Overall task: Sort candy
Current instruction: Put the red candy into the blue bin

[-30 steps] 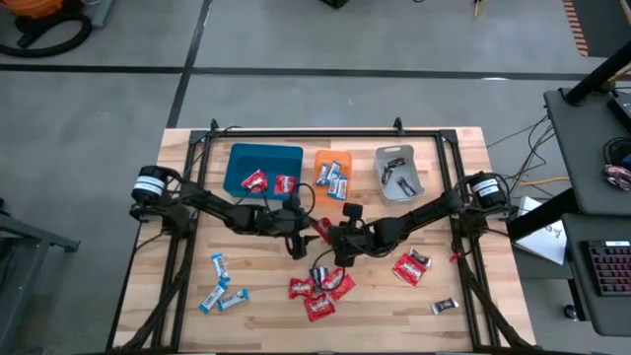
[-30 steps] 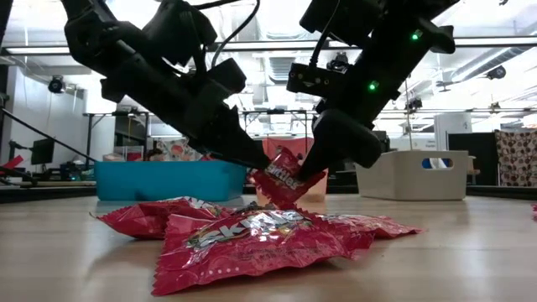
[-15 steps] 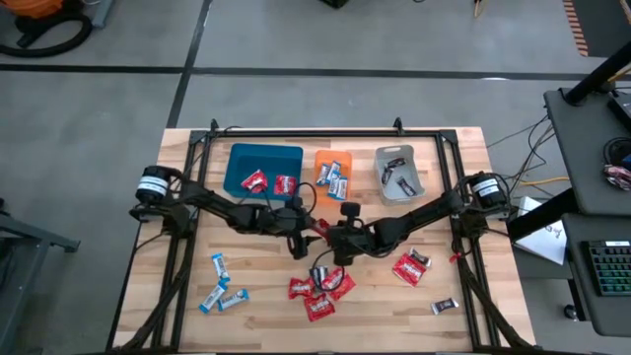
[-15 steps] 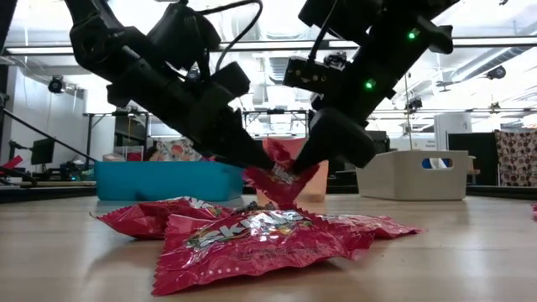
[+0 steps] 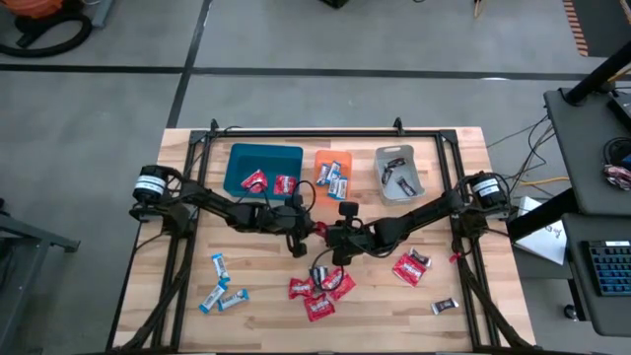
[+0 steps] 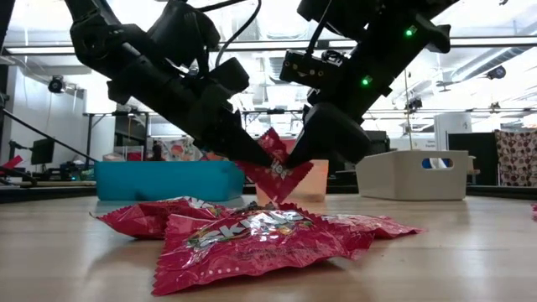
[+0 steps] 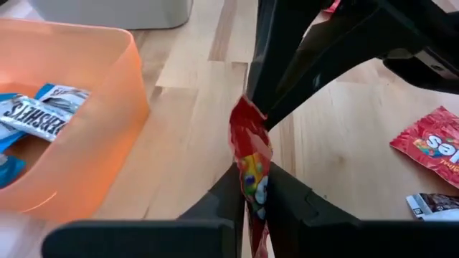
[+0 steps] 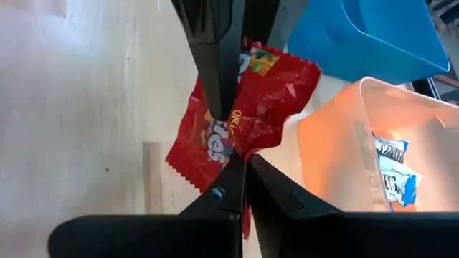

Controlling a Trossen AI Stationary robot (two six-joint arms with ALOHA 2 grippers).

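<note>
One red candy packet (image 6: 277, 172) hangs in the air over the middle of the table (image 5: 256, 316), held from both sides. My left gripper (image 7: 252, 179) reaches it from the table's left and is shut on it. My right gripper (image 8: 244, 168) reaches it from the right and is also shut on it. In the high view the two grippers meet at the packet (image 5: 315, 233). Several more red candies (image 5: 317, 291) lie on the wood just nearer than the grippers. My left gripper pinches the packet's upper left part (image 6: 263, 159) between its two fingers, slanting down from the table's left. The packet (image 7: 251, 154) stands edge-on between the fingers, clear of the table. My right gripper pinches the packet's edge (image 8: 240, 152) on the opposite side between its two fingers, slanting down from the table's right. The packet spreads out beyond the fingertips, and its lower corner (image 6: 275, 195) hangs free above the candies on the table.
Along the far side stand a blue tray (image 5: 263, 156) with two red candies, an orange tray (image 5: 333, 158) with blue-and-white ones and a grey tray (image 5: 397, 156) with dark ones. Blue-and-white candies (image 5: 222, 286) lie near left; red and dark ones (image 5: 409, 266) near right.
My left gripper has shut and taken hold of the red packet that my right gripper was holding. The packet has risen a little and tipped, its top corner now pointing more toward the table's left. Neither arm has shifted otherwise.
</note>
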